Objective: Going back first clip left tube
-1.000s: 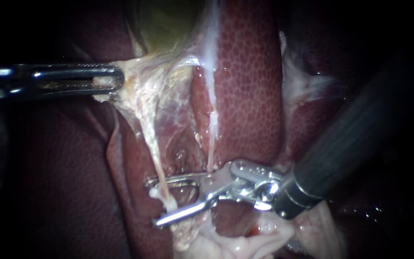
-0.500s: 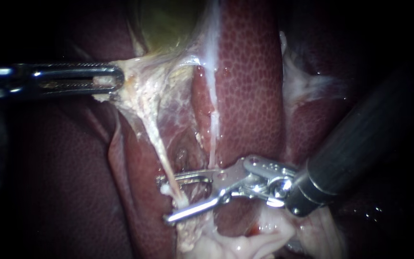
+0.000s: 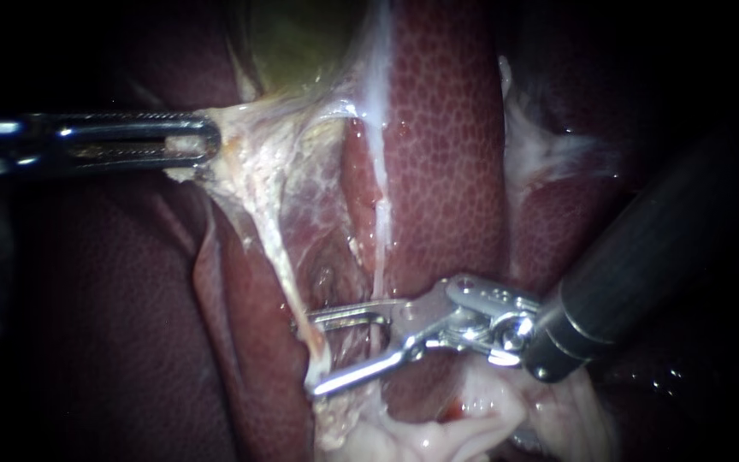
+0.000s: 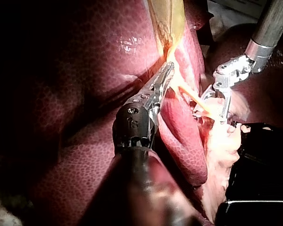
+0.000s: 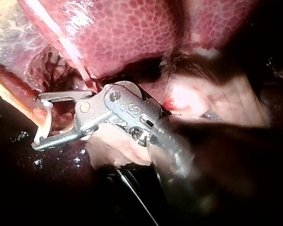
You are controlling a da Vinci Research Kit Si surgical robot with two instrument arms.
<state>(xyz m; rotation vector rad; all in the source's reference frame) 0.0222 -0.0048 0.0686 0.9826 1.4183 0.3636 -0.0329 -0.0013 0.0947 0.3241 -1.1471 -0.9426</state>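
instruments: two; the left instrument (image 3: 200, 141) comes in from the left, the right instrument (image 3: 308, 355) from the right
left pincer: closed on the pale tissue (image 3: 245, 141) just under the gallbladder (image 3: 301, 43), and this tissue is stretched toward the left
right pincer: wide and holding nothing, with one jaw above, one below, and both tips pointing to the left
tubes: two; the left tube (image 3: 277, 252) is a pale strand going down from the held tissue, the right tube (image 3: 378, 205) is a thinner white strand beside it, lying along the liver (image 3: 446, 154)
organs: one liver, one gallbladder
where the left tube is: its lower part crosses the gap of the right pincer, close to the jaw tips; in the right wrist view the left tube (image 5: 47, 120) also stands between the two jaws near their tips
change against one second ago: the right instrument has slid to the right against the tissue; the left tube then lay deeper inside the gap and is now near the tips; the gap looks about equally wide; the left instrument and its hold are the same
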